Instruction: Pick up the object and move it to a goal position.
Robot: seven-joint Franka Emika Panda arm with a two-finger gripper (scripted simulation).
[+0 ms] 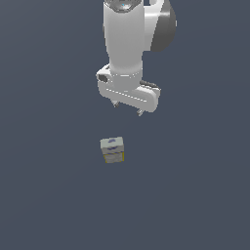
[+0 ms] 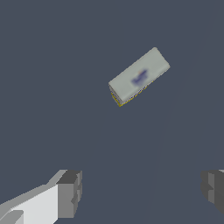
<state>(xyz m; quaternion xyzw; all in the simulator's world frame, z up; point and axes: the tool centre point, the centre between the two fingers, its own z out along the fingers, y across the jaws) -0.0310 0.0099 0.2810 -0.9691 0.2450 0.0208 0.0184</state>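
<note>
The object (image 1: 112, 149) is a small pale grey-white box with bluish marks and yellow lower edges, resting on the dark grey floor. In the wrist view the object (image 2: 138, 77) lies at an angle, well apart from the fingers. My gripper (image 1: 128, 109) hangs above the box, set a little toward the exterior view's right, with its two short fingertips spread. In the wrist view my gripper (image 2: 142, 189) stands open, one grey finger (image 2: 70, 192) on each side and nothing between them.
The dark grey floor (image 1: 49, 195) stretches flat all around the box. The white arm link (image 1: 125, 39) rises over the gripper.
</note>
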